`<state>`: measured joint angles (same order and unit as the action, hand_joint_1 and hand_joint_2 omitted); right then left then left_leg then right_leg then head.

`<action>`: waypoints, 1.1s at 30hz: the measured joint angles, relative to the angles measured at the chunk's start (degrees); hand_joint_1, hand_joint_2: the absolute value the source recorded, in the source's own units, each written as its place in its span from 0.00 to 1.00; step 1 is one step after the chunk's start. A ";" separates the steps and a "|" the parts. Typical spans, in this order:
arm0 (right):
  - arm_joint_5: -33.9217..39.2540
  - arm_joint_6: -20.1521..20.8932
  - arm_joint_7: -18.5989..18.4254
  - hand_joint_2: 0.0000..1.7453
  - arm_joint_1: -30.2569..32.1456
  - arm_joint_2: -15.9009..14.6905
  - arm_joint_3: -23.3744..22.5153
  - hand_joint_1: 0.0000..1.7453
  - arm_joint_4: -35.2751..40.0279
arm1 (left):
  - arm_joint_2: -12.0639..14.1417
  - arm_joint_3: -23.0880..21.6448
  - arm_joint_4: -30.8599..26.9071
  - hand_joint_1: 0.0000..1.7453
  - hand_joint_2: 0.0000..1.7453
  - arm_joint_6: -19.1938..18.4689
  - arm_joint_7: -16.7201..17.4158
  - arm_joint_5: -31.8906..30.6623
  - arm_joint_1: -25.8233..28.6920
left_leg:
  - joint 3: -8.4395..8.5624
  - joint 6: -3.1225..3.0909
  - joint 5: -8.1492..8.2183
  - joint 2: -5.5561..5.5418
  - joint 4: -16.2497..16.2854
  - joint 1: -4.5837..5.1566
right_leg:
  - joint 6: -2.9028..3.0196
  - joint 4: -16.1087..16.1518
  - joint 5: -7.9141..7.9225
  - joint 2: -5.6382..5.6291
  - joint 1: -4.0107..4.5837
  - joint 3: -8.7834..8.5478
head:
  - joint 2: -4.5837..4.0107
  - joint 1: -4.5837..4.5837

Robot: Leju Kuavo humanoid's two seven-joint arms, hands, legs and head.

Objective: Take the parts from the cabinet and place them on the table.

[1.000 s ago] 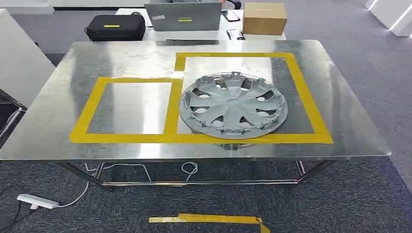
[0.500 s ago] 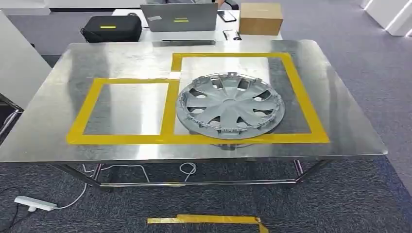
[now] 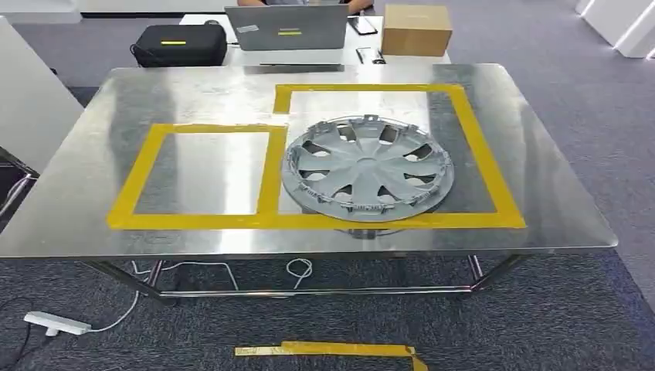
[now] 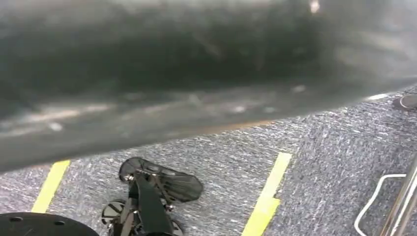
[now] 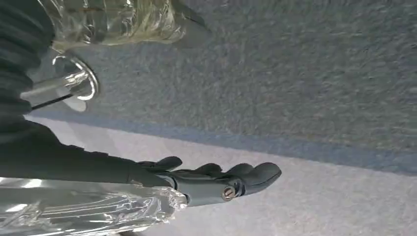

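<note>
Fingers of my right hand (image 5: pixel 216 182) lie stretched out side by side, holding nothing, hanging over carpet; my left hand's fingers I cannot tell. On the steel table (image 3: pixel 69 209), the left taped square (image 3: pixel 197 171) holds no part. The hubcap (image 3: pixel 367 168) lies flat in the right taped square (image 3: pixel 471 139). One part placed; another likely remains in the cabinet.

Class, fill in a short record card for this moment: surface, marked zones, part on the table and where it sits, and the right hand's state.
surface: steel table
marked zones: two yellow-taped rectangles side by side
part: grey wheel cover, lying flat in the right rectangle
left rectangle: holds nothing
right hand: hangs over the carpet, fingers extended, holding nothing
</note>
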<state>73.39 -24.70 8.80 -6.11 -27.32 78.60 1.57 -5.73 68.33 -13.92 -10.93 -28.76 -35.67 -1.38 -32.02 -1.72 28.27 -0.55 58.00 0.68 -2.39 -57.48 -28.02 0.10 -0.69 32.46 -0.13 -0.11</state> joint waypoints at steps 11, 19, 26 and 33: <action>6.06 -9.48 12.09 1.00 -3.25 7.87 -0.85 0.00 -0.07 | -0.94 1.49 -0.74 0.00 0.00 -0.13 0.52 -1.51 0.07 | 0.09 0.03 0.00 0.09 0.00 -0.03 | 0.01 0.00 0.00 -0.07 0.03 -0.05 | 0.00 -0.02; 5.51 -3.76 3.70 1.00 -1.56 14.03 2.51 0.00 1.40 | -1.29 1.81 -0.74 0.00 0.00 0.18 1.27 -3.65 0.07 | 0.08 0.06 0.04 0.09 -0.01 -0.04 | 0.13 -0.02 -0.08 -0.06 0.04 -0.05 | 0.00 -0.04; 5.56 -3.87 3.02 1.00 -1.18 16.20 3.49 0.00 1.75 | -1.29 1.81 -0.74 0.00 0.00 0.48 1.29 -3.91 0.06 | 0.08 0.07 0.04 0.09 -0.01 -0.03 | 0.13 -0.02 -0.09 -0.06 0.02 -0.06 | 0.00 -0.02; 6.87 -8.36 5.59 1.00 -1.21 17.20 4.00 0.00 1.77 | -1.31 1.97 -0.74 0.00 0.00 0.55 2.05 -3.93 0.06 | 0.08 0.06 0.04 0.09 0.00 -0.02 | 0.13 -0.02 -0.08 -0.07 0.02 -0.08 | 0.00 -0.02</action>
<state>80.26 -33.06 14.39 -7.32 -10.12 82.60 3.34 -7.04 70.29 -14.67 -10.38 -26.71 -39.60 -1.33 -31.94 -1.66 28.31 -0.46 57.99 0.66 -2.25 -57.49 -28.11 0.03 -0.67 32.39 -0.13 -0.13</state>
